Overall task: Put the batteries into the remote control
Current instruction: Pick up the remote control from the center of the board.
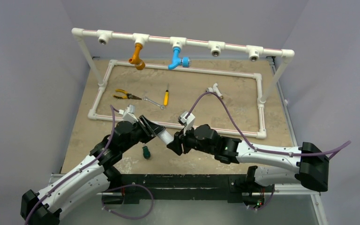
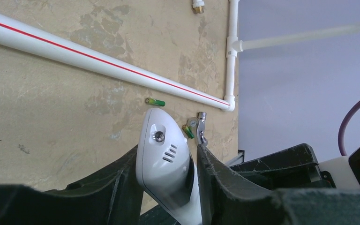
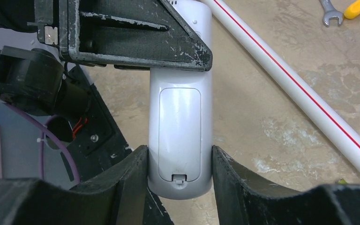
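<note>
While the two arms meet over the near middle of the surface [image 1: 192, 84], the remote control [image 3: 180, 117] hangs in the air between them, one end in each tool. The right tool [image 3: 179, 150] is pinching the remote's lower end, a pad against each long side. The left tool [image 2: 168, 150] is closed on the other end, its fingers across the front and back.

The plain white back faces the right wrist camera, and the battery cover [image 3: 180, 131] sits shut in its recess, with its latch tab at the right tool's end. I'd judge the job to be at its opening step: getting into the compartment, with nothing loaded yet.

A stubby green-handled screwdriver [image 1: 146, 152] lies on the surface just near-left of the held remote. Farther out, the batteries [image 2: 155, 101] lie apart from each other on the near side of the red-striped pipe [image 2: 98, 58].

Next, one tool must let go and work that tab to free the cover while the other holds the remote steady. Only then is it time to fetch a battery.
</note>
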Robot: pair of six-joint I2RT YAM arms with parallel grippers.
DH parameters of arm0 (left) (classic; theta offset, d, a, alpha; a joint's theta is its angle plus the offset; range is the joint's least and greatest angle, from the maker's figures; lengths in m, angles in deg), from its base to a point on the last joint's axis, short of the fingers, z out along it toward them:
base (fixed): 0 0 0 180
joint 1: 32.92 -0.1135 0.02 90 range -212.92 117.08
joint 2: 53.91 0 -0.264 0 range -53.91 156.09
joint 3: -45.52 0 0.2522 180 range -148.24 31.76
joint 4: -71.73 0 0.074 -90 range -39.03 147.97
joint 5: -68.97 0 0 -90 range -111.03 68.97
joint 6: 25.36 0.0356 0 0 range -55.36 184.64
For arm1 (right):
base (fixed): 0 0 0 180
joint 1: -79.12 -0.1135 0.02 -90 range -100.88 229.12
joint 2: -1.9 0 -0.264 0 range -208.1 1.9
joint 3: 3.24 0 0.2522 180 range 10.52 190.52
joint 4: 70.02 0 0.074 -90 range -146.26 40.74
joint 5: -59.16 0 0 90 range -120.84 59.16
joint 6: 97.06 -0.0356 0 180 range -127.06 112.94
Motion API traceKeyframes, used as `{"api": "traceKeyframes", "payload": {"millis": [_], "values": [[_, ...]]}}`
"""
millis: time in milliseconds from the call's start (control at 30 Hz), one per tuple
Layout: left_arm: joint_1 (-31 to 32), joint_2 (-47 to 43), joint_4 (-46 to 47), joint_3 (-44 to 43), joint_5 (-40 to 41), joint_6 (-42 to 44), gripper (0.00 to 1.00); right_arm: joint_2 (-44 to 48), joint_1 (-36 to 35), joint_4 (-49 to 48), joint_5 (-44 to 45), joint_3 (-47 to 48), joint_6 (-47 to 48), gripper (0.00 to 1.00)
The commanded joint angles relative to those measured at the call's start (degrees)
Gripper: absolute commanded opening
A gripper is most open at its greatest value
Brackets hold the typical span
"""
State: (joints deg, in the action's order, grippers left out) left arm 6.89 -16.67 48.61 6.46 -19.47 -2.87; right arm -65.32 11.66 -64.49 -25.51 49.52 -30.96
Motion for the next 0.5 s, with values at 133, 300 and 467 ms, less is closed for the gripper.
{"api": "traceKeyframes", "payload": {"millis": [133,300,467], "values": [[0.71,-0.08,3.1,-1.25,0.41,-0.58,0.32,2.04,-0.21,-3.14,1.5,0.56,0.95,0.0],[0.88,0.31,1.14,-1.17,1.42,-1.63,0.05,3.47,-0.17,-4.64,0.89,-1.25,1.7,0.11],[0.8,0.74,0.13,-1.15,2.28,0.5,0.0,7.29,-0.22,-6.66,2.87,-4.69,2.63,0.45]]}}
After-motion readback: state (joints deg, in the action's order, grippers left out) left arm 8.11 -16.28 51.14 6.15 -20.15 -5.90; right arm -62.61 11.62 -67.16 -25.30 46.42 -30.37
